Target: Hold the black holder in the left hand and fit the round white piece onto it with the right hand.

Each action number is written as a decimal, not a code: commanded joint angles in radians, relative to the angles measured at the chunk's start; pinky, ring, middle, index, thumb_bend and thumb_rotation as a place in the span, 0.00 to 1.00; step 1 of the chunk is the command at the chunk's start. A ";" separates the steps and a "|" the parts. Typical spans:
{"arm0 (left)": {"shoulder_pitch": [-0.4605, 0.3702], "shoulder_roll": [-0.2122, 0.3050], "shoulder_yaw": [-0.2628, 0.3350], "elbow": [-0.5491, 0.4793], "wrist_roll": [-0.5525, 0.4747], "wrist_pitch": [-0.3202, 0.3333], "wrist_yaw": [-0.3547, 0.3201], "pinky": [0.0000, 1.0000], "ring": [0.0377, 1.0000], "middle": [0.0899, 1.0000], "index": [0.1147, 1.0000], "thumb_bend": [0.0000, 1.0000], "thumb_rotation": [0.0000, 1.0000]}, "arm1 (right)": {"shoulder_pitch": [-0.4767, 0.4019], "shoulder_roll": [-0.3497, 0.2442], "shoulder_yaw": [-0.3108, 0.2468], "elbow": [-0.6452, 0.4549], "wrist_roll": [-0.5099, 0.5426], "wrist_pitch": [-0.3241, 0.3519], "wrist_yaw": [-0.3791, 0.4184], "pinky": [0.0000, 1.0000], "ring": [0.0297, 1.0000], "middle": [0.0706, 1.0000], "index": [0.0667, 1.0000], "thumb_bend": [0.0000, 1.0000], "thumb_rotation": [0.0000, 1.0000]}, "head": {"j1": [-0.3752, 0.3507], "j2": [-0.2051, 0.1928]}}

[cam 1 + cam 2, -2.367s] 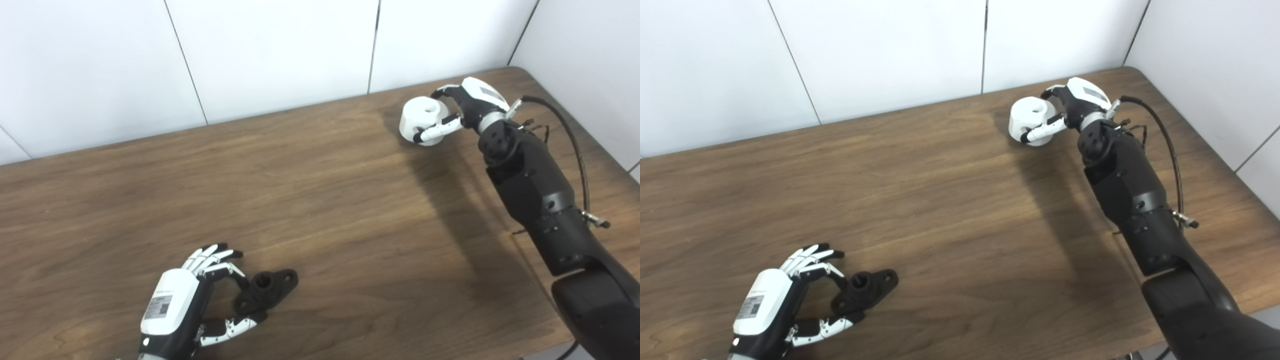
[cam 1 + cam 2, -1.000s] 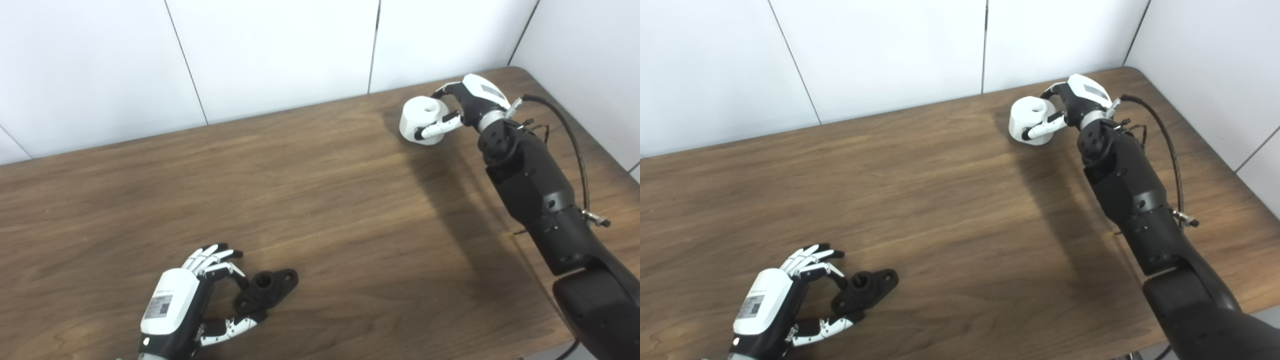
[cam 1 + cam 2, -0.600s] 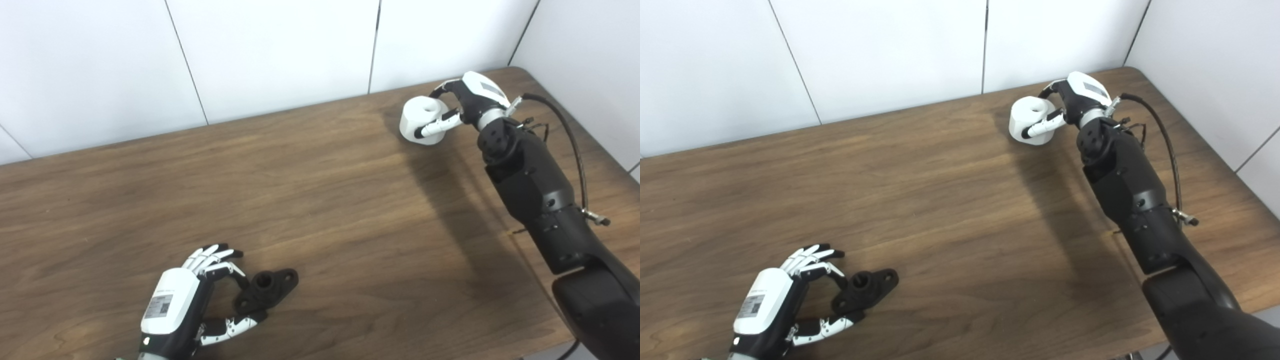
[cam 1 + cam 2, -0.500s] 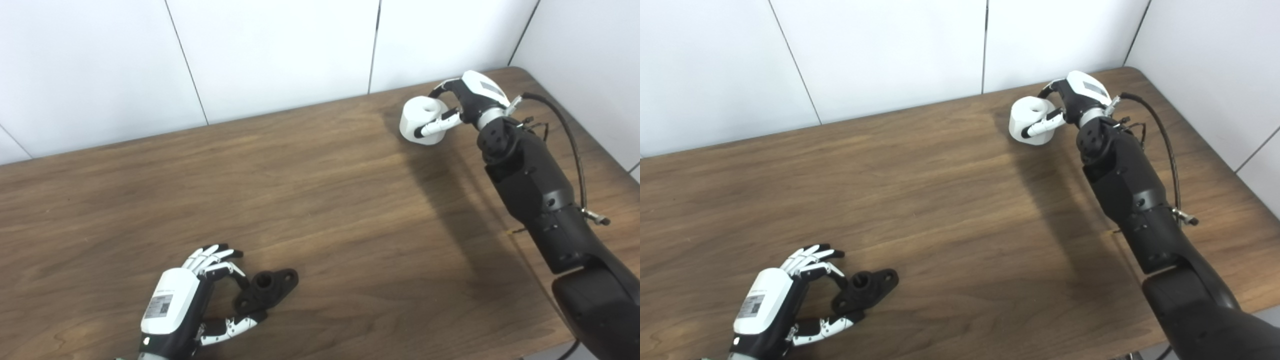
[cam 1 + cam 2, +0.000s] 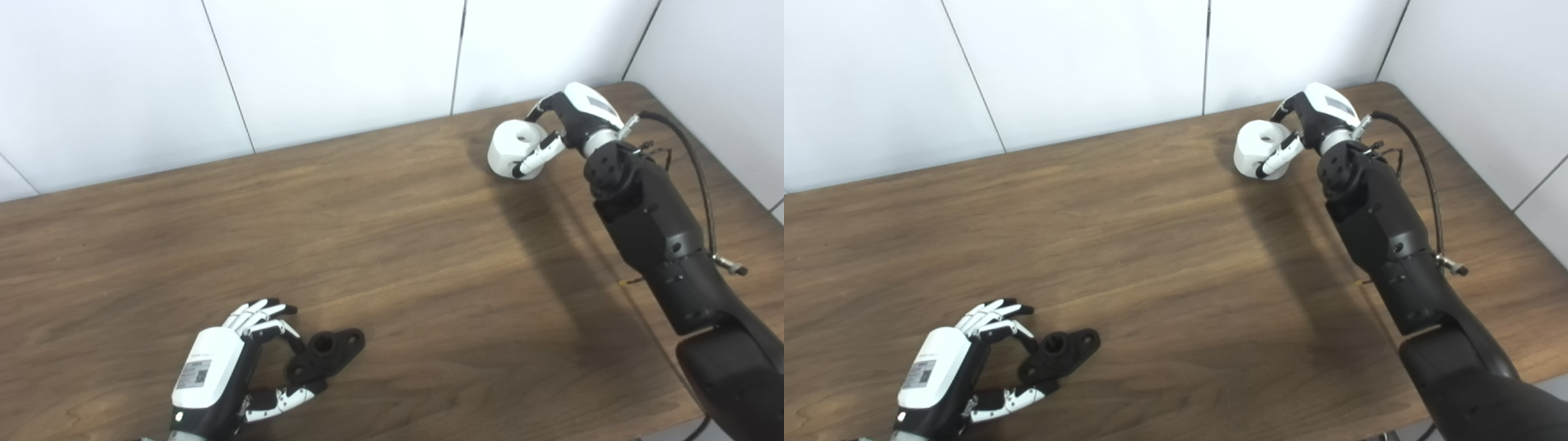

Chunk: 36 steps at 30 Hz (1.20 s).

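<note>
The black holder (image 5: 326,354) lies flat on the wooden table (image 5: 392,257) near the front left. My left hand (image 5: 236,361) holds its left end between index finger and thumb. At the far right, the round white piece (image 5: 511,148) with a hole in its top is tilted and lifted slightly off the table. My right hand (image 5: 566,125) is shut on it, thumb across its front and fingers over the back.
White wall panels (image 5: 343,61) run along the table's far edge and right side. A black cable (image 5: 698,177) loops beside my right forearm. The table's front edge (image 5: 649,432) shows at the bottom right.
My right hand has tightened on the white piece, raised it a little and tipped it toward the left. The left hand and the black holder have stayed where they were.
</note>
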 commanded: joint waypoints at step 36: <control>0.008 -0.033 -0.030 0.033 0.069 0.045 -0.061 0.89 0.89 0.79 0.42 0.52 0.04 | 0.005 -0.075 0.041 -0.603 -0.026 0.004 0.305 0.85 0.86 0.74 0.45 0.53 0.14 | 0.191 0.060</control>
